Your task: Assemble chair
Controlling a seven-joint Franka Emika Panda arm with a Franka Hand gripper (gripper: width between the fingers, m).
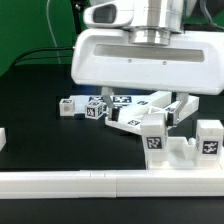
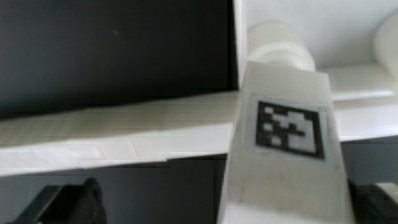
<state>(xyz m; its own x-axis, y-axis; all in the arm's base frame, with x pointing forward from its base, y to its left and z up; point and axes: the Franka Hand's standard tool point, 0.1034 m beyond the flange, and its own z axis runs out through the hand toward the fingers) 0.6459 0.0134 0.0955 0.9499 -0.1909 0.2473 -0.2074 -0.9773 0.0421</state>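
Chunky white chair parts (image 1: 155, 138), marker-tagged, lying loose

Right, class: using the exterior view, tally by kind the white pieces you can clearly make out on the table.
Small blocks: 2
Slab: 1
Tagged uprights: 2
Rail: 1
Total: 6
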